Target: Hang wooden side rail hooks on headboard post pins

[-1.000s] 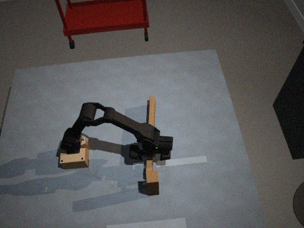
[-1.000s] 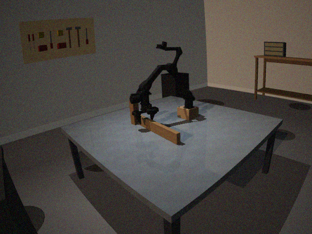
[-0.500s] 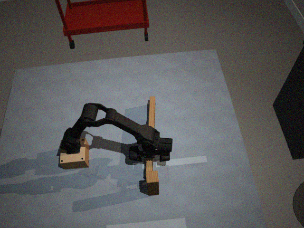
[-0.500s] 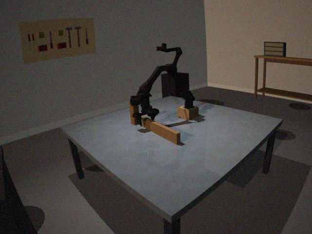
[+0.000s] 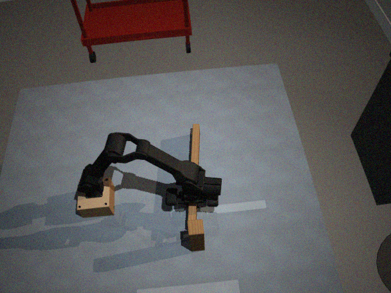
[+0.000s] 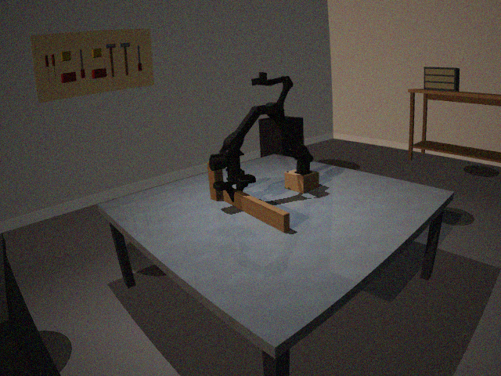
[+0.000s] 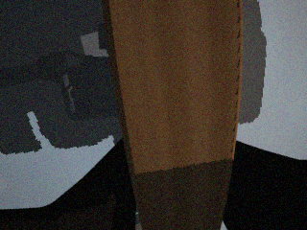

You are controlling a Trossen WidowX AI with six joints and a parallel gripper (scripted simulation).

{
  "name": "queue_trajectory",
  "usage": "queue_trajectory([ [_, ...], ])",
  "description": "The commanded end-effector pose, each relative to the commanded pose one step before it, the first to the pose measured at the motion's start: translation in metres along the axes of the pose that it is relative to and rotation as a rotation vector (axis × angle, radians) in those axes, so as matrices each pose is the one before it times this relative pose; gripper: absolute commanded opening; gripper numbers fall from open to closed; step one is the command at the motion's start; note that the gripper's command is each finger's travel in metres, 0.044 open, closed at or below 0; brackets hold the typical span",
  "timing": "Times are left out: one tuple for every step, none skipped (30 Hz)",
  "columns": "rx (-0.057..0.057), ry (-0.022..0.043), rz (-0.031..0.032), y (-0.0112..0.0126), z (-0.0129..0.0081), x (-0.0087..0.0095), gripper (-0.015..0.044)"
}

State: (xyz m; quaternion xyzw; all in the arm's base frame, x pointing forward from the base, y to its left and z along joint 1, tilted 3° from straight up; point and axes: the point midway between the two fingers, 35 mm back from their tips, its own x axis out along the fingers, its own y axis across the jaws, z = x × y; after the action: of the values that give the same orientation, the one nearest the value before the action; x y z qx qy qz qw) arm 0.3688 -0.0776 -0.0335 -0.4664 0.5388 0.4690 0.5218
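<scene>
The gripper [image 5: 192, 201] is closed on the wooden side rail [image 5: 195, 143], close to the headboard post [image 5: 196, 234]. The arm reaches from its wooden base block [image 5: 95, 204] and bends down over the rail. The rail is a long, light wooden board standing on its edge on the blue table [image 6: 282, 283]. Its one end is at the post, its other end lies well away from it. The hooks seem to be hidden.

you've got a red cart [image 5: 135, 36] parked beyond the blue table [image 6: 344, 226], a tool board [image 6: 91, 63] up on the grey wall, a wooden side table [image 6: 457, 95] carrying a small dark box [image 6: 441, 78], and a dark cabinet [image 6: 295, 131] behind.
</scene>
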Motion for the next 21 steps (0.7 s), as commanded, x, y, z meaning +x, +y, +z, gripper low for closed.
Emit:
queue_trajectory([
  [-0.0036,-0.00502,0.00503,0.00113,0.00070,0.00264,0.0098],
  [0.0000,0.00000,0.00000,0.00000,0.00000,0.00000,0.0092],
  [0.0000,0.00000,0.00000,0.00000,0.00000,0.00000,0.0085],
  [0.0000,0.00000,0.00000,0.00000,0.00000,0.00000,0.0078],
  [0.0000,0.00000,0.00000,0.00000,0.00000,0.00000,0.0052],
  [0.0000,0.00000,0.00000,0.00000,0.00000,0.00000,0.0026],
  [0.0000,0.00000,0.00000,0.00000,0.00000,0.00000,0.0000],
  [0.0000,0.00000,0.00000,0.00000,0.00000,0.00000,0.0000],
  [0.0000,0.00000,0.00000,0.00000,0.00000,0.00000,0.0000],
  [0.0000,0.00000,0.00000,0.00000,0.00000,0.00000,0.0000],
  [0.0000,0.00000,0.00000,0.00000,0.00000,0.00000,0.0000],
  [0.0000,0.00000,0.00000,0.00000,0.00000,0.00000,0.0000],
  [0.0000,0.00000,0.00000,0.00000,0.00000,0.00000,0.0000],
  [-0.0044,0.00000,0.00000,0.00007,0.00004,-0.00126,0.0000],
  [-0.0031,0.00000,0.00000,0.00005,0.00003,-0.00089,0.0000],
  [-0.0054,0.00000,0.00000,0.00004,0.00002,-0.00011,0.0000],
  [-0.0087,0.00000,0.00001,0.00007,0.00004,-0.00017,0.0000],
  [-0.0085,0.00000,0.00001,0.00006,0.00003,-0.00003,0.0000],
  [-0.0095,0.00000,0.00001,0.00006,0.00003,-0.00004,0.0000],
  [-0.0084,0.00000,0.00001,0.00006,0.00003,-0.00001,0.0000],
  [-0.0092,0.00000,0.00001,0.00006,0.00003,-0.00001,0.0000],
])
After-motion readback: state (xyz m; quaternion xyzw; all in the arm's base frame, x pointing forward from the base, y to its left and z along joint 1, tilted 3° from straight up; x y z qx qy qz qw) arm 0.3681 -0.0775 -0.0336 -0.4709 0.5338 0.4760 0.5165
